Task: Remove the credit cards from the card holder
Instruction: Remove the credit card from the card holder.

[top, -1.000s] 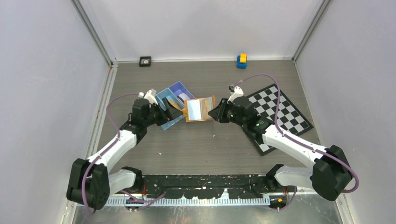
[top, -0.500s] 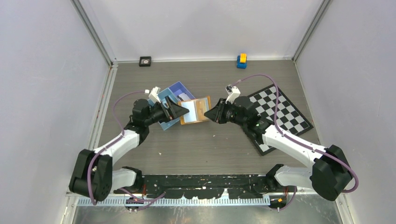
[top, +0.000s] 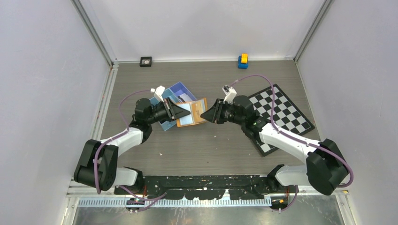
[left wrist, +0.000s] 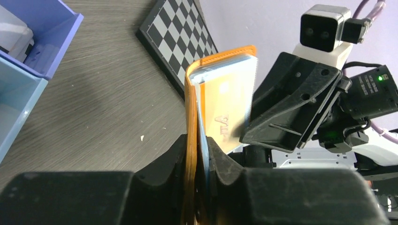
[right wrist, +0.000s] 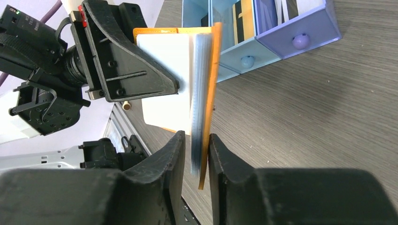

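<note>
The left gripper [left wrist: 197, 140] pinches narrowly on the 9 o'clock end of the lifted card holder [left wrist: 190, 98]. The right gripper [right wrist: 197, 137] clamps its 3 o'clock end (cover and cards together). The credit cards [right wrist: 201, 79] sit inside, long axis 12-to-6, equally near both.

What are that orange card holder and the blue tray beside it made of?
The card holder looks like leather or an imitation: thin, matte orange cover that curves at its edge. The tray seems moulded plastic: smooth, even-coloured walls with rounded knobs.
</note>
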Controlling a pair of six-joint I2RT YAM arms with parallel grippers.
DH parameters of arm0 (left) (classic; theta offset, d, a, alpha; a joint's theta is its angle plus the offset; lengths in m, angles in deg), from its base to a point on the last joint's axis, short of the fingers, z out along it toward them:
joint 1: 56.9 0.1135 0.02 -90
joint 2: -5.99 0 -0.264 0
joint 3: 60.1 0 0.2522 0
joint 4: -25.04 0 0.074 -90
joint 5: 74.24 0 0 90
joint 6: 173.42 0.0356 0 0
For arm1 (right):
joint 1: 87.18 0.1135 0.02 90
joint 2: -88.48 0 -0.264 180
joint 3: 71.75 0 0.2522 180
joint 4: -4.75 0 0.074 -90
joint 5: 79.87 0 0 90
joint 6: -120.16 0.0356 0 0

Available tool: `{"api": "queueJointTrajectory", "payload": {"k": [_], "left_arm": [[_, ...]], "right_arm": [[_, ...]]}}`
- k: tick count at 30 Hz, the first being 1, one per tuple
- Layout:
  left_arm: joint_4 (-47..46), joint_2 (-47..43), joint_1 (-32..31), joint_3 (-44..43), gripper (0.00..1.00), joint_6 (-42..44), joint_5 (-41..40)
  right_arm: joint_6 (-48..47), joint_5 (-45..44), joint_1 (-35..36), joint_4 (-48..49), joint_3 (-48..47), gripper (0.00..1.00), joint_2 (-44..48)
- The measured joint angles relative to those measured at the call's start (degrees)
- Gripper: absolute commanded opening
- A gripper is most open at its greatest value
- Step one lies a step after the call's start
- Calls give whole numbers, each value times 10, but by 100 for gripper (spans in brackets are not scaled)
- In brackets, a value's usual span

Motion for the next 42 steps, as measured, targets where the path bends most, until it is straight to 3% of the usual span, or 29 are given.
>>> {"api": "queueJointTrajectory", "payload": {"k": [5, 10, 11, 14, 16, 19, 23, 25, 29, 34, 39, 42], "left_arm": [[-3, -7, 0, 0, 6, 0, 2], [-12, -7, 0, 0, 3, -2, 7], [-18, -7, 0, 0, 2, -4, 11], [-38, -4, 0, 0, 0, -14, 19], [-49, 2, 0, 0, 1, -18, 23], [-49, 7, 1, 0, 15, -19, 23], [53, -11, 2, -20, 47, 20, -19], [136, -30, 2, -38, 54, 48, -68], [254, -67, 3, -56, 57, 80, -171], [303, -96, 5, -54, 48, 97, -203], [227, -118, -10, -37, 28, 101, -146], [184, -118, -39, -37, 22, 105, -115]], "right_arm": [[14, 21, -10, 23, 3, 47, -7], [27, 45, -17, 43, 3, 46, -25], [30, 51, -18, 47, 3, 41, -32], [35, 63, -19, 51, 3, 11, -46], [41, 71, -21, 55, 3, 3, -49], [44, 75, -25, 55, 3, 1, -49], [51, 77, -33, 56, 6, 1, -49], [56, 75, -40, 58, 13, 0, -46], [56, 49, -50, 38, 19, 0, -33], [44, -6, -52, -10, 19, 1, -9], [38, -16, -52, -21, 19, 0, -5], [38, -11, -52, -21, 19, 1, -5]]}}
